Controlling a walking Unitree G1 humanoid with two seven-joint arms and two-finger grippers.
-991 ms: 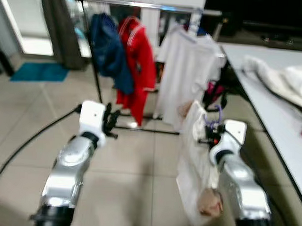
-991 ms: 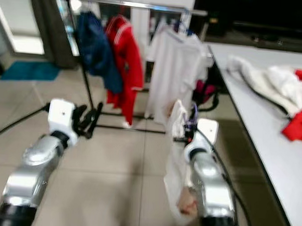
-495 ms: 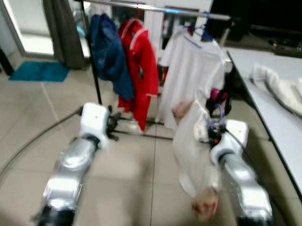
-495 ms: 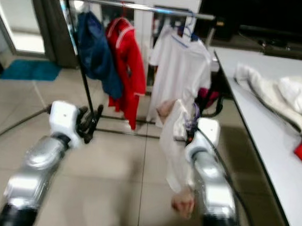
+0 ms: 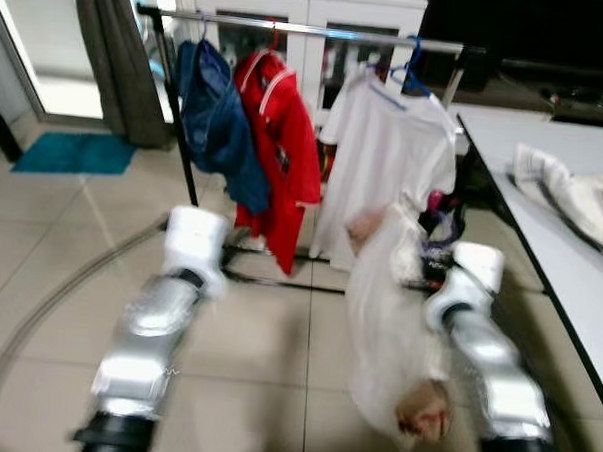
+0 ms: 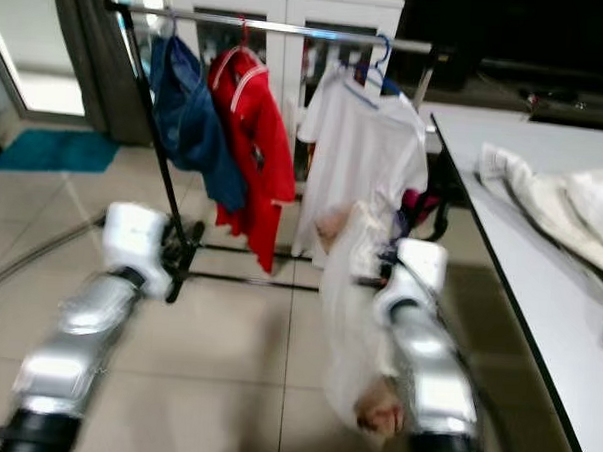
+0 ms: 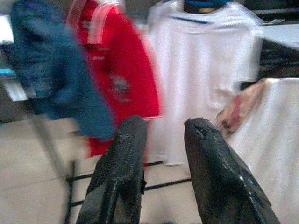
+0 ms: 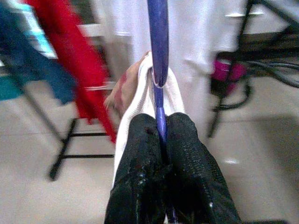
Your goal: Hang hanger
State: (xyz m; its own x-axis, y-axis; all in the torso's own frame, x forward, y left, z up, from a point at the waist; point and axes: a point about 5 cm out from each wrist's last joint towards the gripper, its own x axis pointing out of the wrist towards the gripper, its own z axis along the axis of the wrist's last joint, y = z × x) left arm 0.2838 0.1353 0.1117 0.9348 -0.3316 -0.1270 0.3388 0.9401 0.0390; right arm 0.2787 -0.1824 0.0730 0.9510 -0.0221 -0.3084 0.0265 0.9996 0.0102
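Purple hanger (image 8: pixel 158 56) w/ white garment (image 5: pixel 387 330) pinched in right gripper (image 8: pixel 161 135); left gripper (image 7: pixel 163 140) spread, empty.

Both eye views are looking forward and down from the head, over the two arms toward the clothes rack (image 5: pixel 310 31), sharing nearly the same scene. Each wrist view is looking close along its own black fingers (image 7: pixel 122 158) toward the rack's garments, sharing the white shirt (image 7: pixel 205 70) with the eye views.

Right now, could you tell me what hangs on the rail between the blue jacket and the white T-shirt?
A red jacket, seen in both eye views.
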